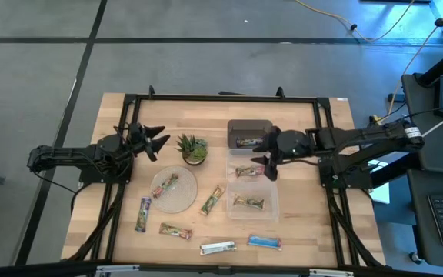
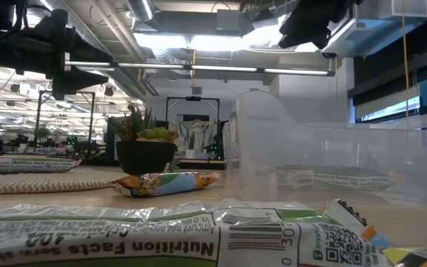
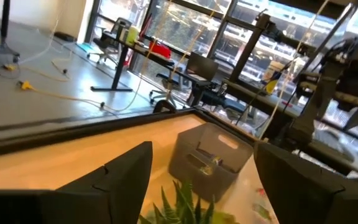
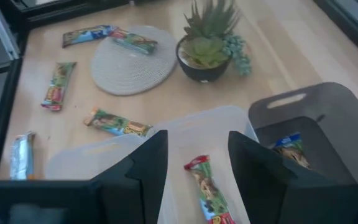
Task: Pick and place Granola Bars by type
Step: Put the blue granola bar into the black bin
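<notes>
Several wrapped granola bars lie flat on the table: one on the woven mat (image 1: 166, 185), a purple one (image 1: 143, 214), green-and-red ones (image 1: 211, 200) (image 1: 174, 229), a silver one (image 1: 218, 247) and a blue one (image 1: 264, 241). More lie in the grey bin (image 1: 250, 132) and in the two clear bins (image 1: 246, 171) (image 1: 249, 203). My right gripper (image 1: 268, 165) (image 4: 197, 140) hangs open above the farther clear bin, over the red-ended bar (image 4: 207, 186) lying in it. My left gripper (image 1: 160, 142) (image 3: 202, 149) is open in the air, left of the potted plant (image 1: 193, 148).
The potted plant (image 4: 207, 37) stands between the two grippers, the round woven mat (image 4: 132, 62) just near of it. A dark frame (image 1: 221, 98) runs around the table's edges. Bare wood lies along the far edge and left of the mat.
</notes>
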Robot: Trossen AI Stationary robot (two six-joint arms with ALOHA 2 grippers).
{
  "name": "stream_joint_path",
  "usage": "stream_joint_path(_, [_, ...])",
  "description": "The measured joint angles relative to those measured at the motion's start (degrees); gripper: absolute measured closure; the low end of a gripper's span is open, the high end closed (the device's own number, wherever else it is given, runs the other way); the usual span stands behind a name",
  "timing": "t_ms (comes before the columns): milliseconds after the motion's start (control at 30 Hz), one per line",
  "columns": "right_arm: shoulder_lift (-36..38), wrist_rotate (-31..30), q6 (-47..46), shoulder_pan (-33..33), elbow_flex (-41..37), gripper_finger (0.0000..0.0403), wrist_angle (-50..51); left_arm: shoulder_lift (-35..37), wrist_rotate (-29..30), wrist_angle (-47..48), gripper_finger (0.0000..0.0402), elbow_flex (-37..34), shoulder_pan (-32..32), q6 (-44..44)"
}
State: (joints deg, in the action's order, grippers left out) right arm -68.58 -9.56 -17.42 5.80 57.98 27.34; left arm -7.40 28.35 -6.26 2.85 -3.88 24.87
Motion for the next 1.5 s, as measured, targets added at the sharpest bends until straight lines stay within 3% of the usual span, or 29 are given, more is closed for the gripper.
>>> stream_joint_path(167, [0.0, 0.0, -0.3, -1.3, 0.0, 0.0231, 0.8, 0.0, 1.5, -0.3, 0.0130, 0.0, 0.0, 2.4])
stream_joint_path(333, [0.0, -0.2, 0.0, -1.6, 0.0, 0.0231, 0.8, 0.0, -2.8, -2.5, 0.0128, 0.2, 0.0, 2.8])
stream_joint_path(467, [0.0, -2.8, 0.2, -1.6, 0.0, 0.0231, 0.8, -2.1, -4.4, 0.6, 0.0130, 5.2, 0.0, -2.5])
stream_joint_path(633, [0.0, -2.8, 1.3, -3.1, 0.0, 0.0231, 0.8, -11.2, -4.4, 16.1, 0.0130, 18.4, 0.0, -5.5])
stream_joint_path(833, [0.0, -2.9, 1.5, -4.6, 0.0, 0.0231, 0.9, -27.4, -5.0, 43.2, 0.0132, 37.3, 1.0, -0.4])
stream_joint_path(1100, [0.0, -2.7, 5.8, -4.8, 0.0, 0.0231, 4.2, -47.1, -11.9, 70.5, 0.0131, 54.4, 7.5, 22.1])
stream_joint_path(1300, [0.0, 0.3, 5.9, -4.8, 0.0, 0.0231, 9.1, -56.0, -22.0, 79.8, 0.0133, 55.6, 16.3, 47.1])
stream_joint_path(1500, [0.0, 3.3, 6.1, -4.8, 0.0, 0.0231, 9.0, -62.3, -26.5, 81.2, 0.0133, 55.7, 27.6, 70.3])
